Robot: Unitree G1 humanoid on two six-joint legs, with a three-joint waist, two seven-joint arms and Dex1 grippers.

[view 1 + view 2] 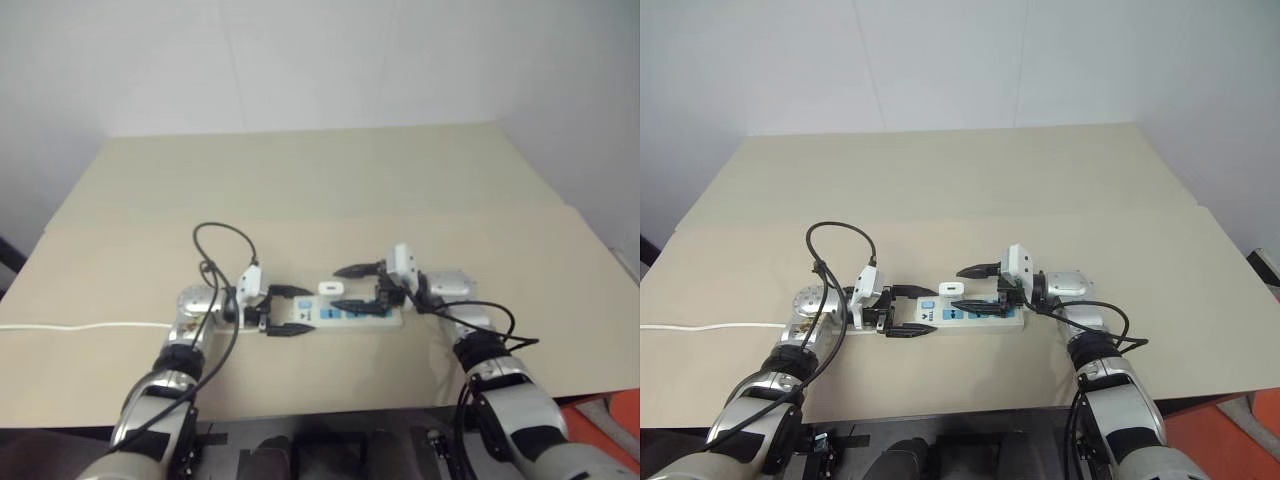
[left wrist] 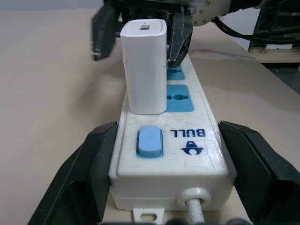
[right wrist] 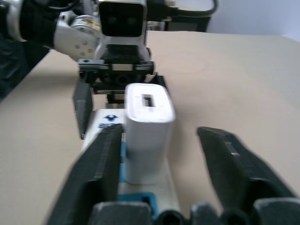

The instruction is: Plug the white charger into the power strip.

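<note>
Right wrist view: white charger (image 3: 147,136) between spread fingers (image 3: 229,164).

Both arms reach in from the sides, forearms angled toward each other, wrists bent so the two grippers point at one another, roughly level. The left gripper (image 2: 164,154) has its two black fingers (image 2: 86,168) parted and set flat along either side of the power strip (image 2: 187,154), one at each long edge, close against its cord end. The right gripper (image 3: 159,159) faces it, jaws spread wide. The white charger (image 3: 147,136) stands upright between those jaws; there is clear daylight at one finger (image 3: 234,164), while the other sits just beside it. Black cables loop off both wrists.
</note>
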